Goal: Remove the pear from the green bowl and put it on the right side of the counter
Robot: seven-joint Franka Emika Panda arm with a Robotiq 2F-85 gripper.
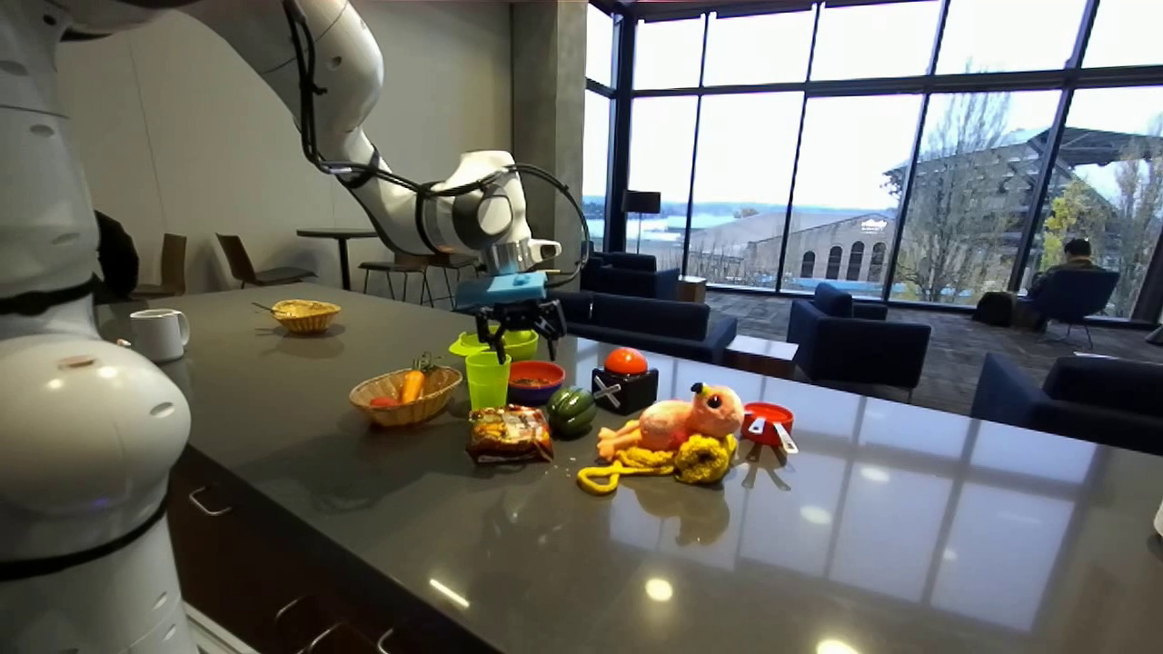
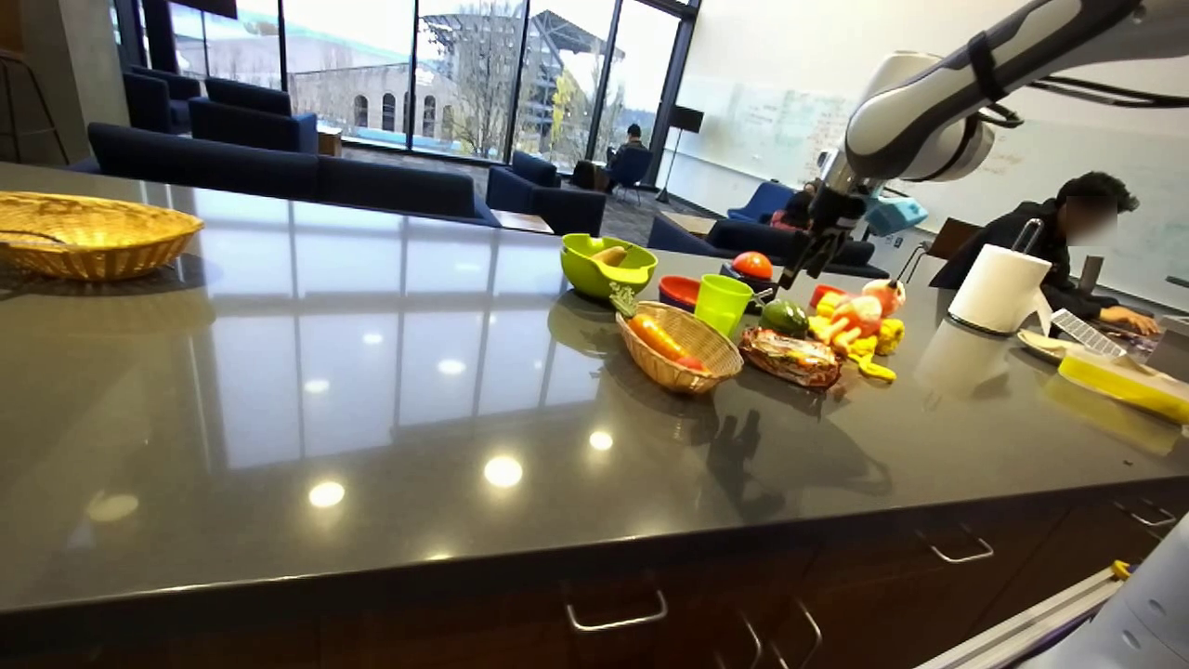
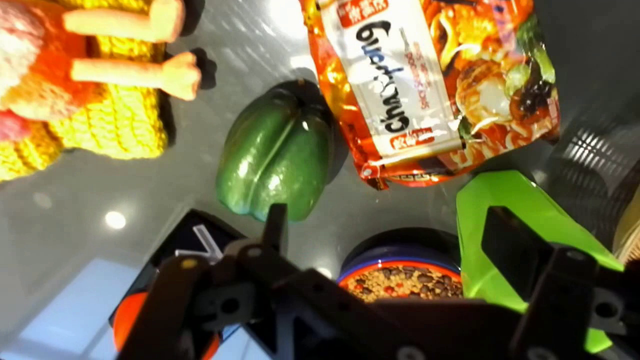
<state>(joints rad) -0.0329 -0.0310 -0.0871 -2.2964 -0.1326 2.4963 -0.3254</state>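
Note:
The green bowl (image 2: 604, 282) stands on the dark glossy counter (image 2: 372, 418). The pear (image 2: 610, 255), brownish yellow, lies inside it, its top showing above the rim. In an exterior view the bowl (image 1: 522, 346) is partly hidden behind the green cup and my gripper (image 1: 527, 352), and the pear cannot be made out. My gripper also shows in an exterior view (image 2: 801, 276), raised above the items, right of the bowl there. In the wrist view the gripper (image 3: 388, 212) is open with nothing between its fingers; bowl and pear are out of that view.
A green cup (image 1: 489, 386), a red-and-blue bowl of seeds (image 1: 536, 392), a green pepper (image 1: 572, 411), a noodle packet (image 1: 511, 436) and a black button box (image 1: 627, 391) stand close together. A basket with a carrot (image 2: 683, 376), a plush toy (image 1: 672, 425) and a paper roll (image 2: 999, 288) are nearby.

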